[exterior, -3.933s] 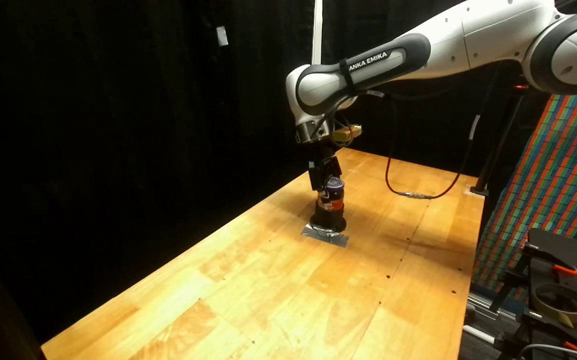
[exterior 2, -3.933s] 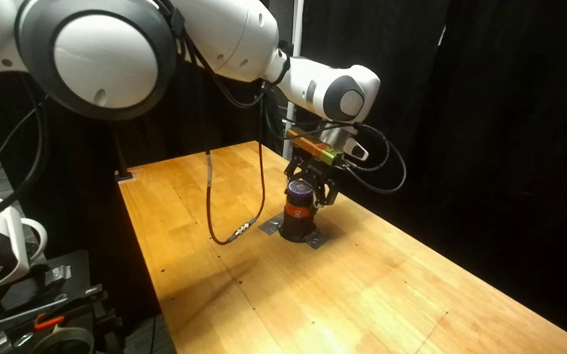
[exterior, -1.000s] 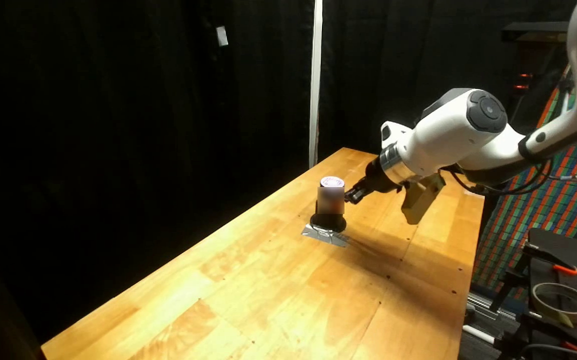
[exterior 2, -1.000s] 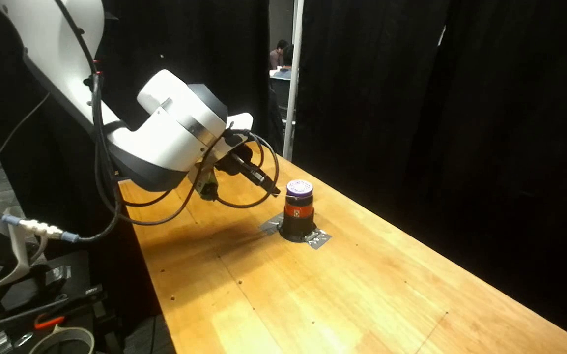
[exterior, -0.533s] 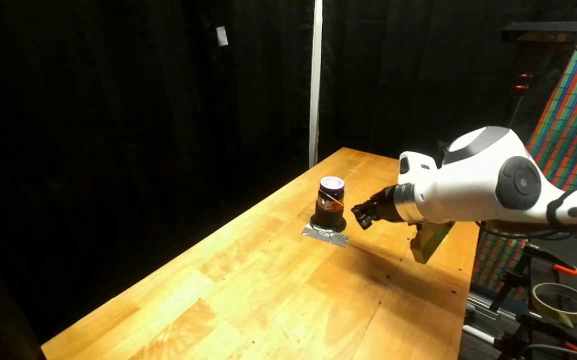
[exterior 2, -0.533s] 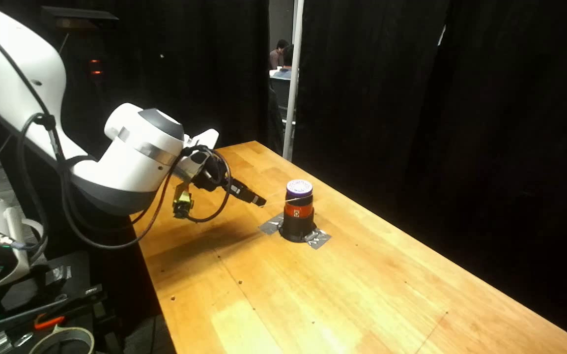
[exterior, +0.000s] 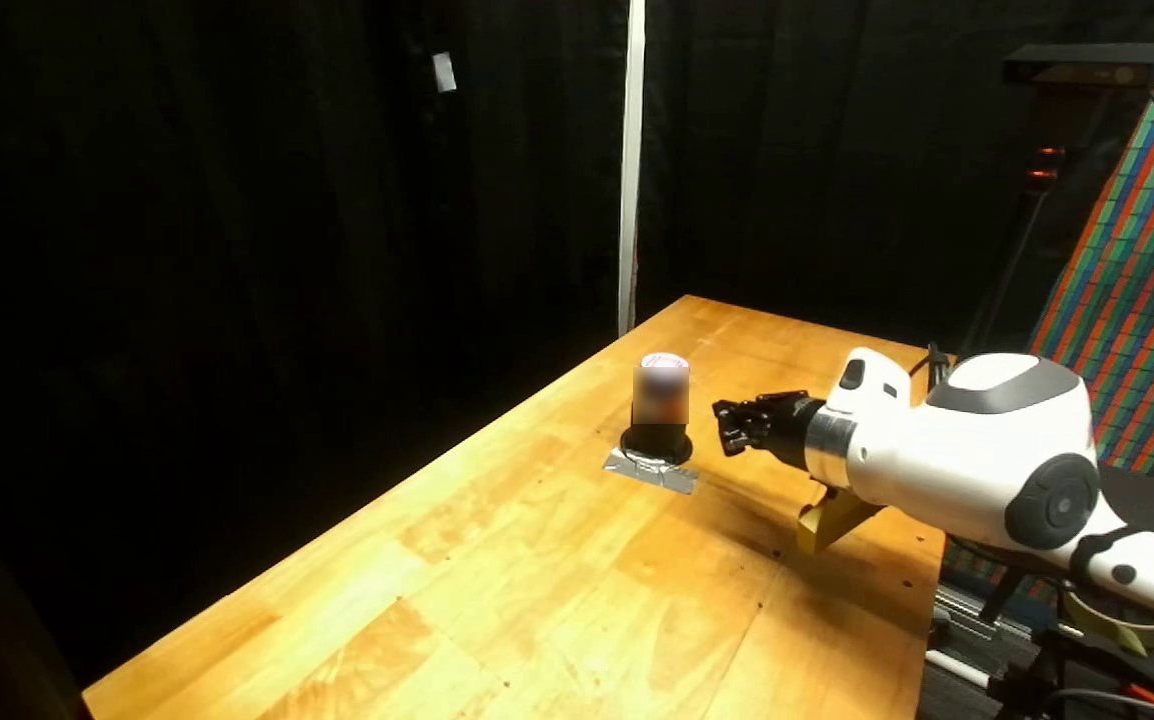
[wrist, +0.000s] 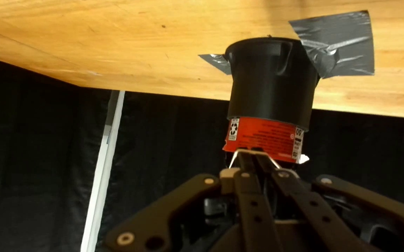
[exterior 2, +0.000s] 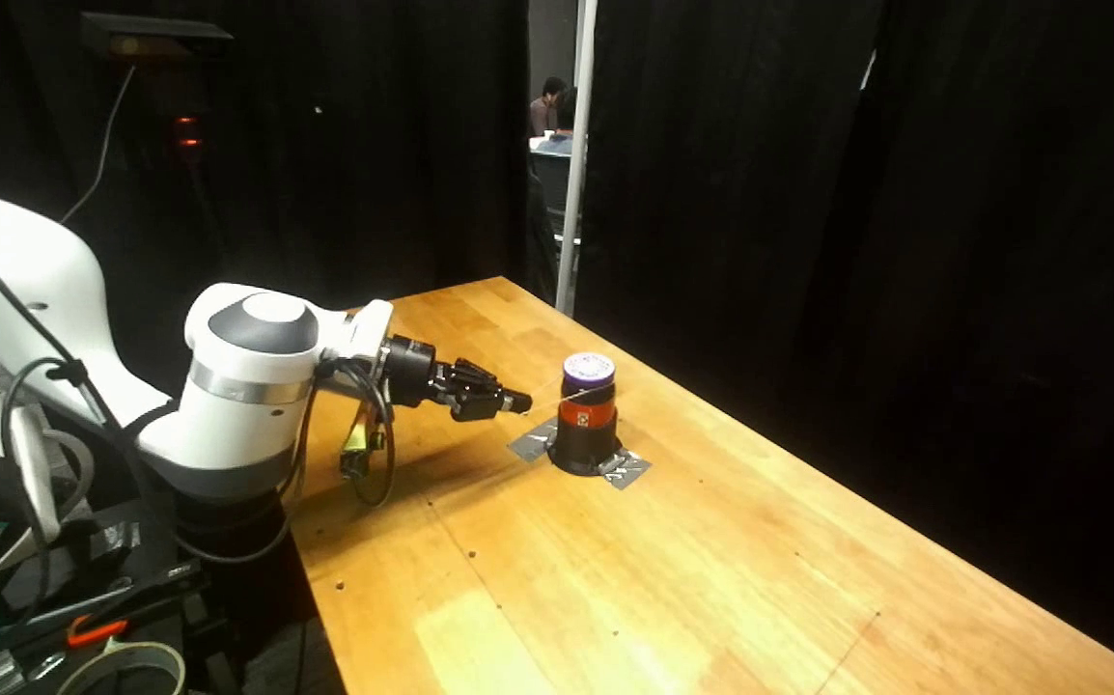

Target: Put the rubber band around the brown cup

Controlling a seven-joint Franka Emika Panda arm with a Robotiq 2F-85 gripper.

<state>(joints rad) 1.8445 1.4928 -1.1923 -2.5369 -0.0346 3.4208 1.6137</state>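
Although the single brown cup [exterior 2: 586, 416] stood nearer one long edge of the tabletop [exterior 2: 702, 569], I saw more surface opposite. I counted one gripper [exterior 2: 522, 403], pinched narrow on one rubber band [wrist: 234, 159] stretched around the cup, and two tape pieces [wrist: 343, 42] at its base.

The wooden table [exterior: 497, 600] extends beneath and beyond the claw [exterior 2: 518, 402]. Ahead of the claw, apart from it, the black base [exterior 2: 584, 452] of the brown cup [exterior 2: 587, 415] stands upright on the wood. A gray tape strip [wrist: 350, 40], nearer the claw, overlaps the base; a second strip [exterior 2: 626, 470] lies on the opposite side.
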